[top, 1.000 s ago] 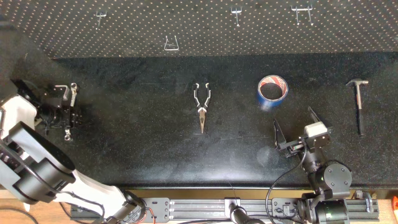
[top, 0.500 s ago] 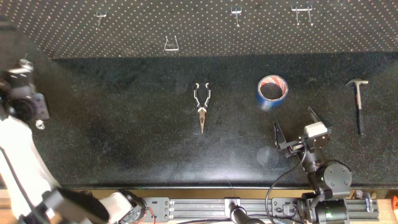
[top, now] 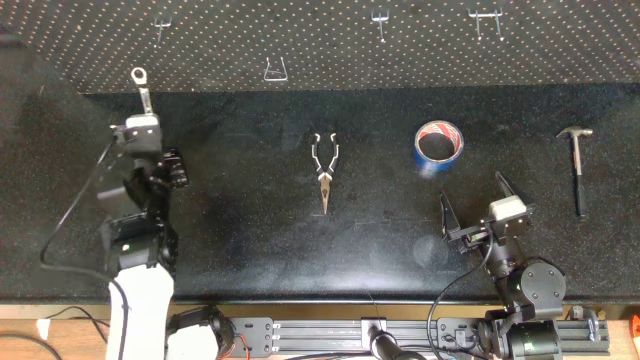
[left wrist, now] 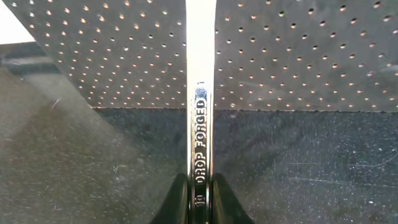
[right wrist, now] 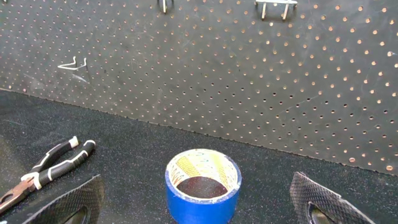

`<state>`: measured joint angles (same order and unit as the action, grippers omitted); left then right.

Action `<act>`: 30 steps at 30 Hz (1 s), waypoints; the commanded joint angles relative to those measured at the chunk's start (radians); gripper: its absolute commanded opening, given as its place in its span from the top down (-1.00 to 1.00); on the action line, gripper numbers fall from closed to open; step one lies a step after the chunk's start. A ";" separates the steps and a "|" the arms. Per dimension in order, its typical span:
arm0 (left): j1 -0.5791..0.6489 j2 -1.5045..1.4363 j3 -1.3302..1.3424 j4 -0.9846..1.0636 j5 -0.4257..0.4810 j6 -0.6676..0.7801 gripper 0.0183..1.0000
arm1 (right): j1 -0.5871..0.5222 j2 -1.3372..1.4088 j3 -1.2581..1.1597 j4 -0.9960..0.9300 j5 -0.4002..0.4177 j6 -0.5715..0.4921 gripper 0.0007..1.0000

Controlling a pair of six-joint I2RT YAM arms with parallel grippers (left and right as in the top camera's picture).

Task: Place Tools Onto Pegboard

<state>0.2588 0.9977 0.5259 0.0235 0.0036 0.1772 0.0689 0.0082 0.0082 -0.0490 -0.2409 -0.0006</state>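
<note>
Wrench [top: 142, 95] clamped in left gripper [top: 143, 122], shaft pointing at pegboard [top: 300, 35]; right gripper [top: 470, 188] spread wide.

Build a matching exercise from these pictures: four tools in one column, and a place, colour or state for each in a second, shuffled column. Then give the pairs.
Column one
1. wrench
2. pliers
3. tape roll
4. hammer

Column two
A. lies at the far right of the black mat
B. blue
C. clamped in the left gripper
D. lies in the middle of the mat

Pairs: 1-C, 2-D, 3-B, 4-A
</note>
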 commanded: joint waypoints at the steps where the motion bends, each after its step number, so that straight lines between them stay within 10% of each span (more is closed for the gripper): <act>1: -0.063 0.021 0.011 0.058 -0.092 -0.005 0.98 | 0.006 -0.007 -0.004 -0.003 -0.003 0.015 -0.95; 30: -0.148 0.080 0.013 0.146 -0.154 -0.099 0.98 | 0.006 -0.007 -0.004 -0.003 -0.003 0.015 -0.95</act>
<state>0.1139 1.0611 0.5259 0.1452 -0.1314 0.0994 0.0689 0.0082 0.0082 -0.0490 -0.2413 -0.0006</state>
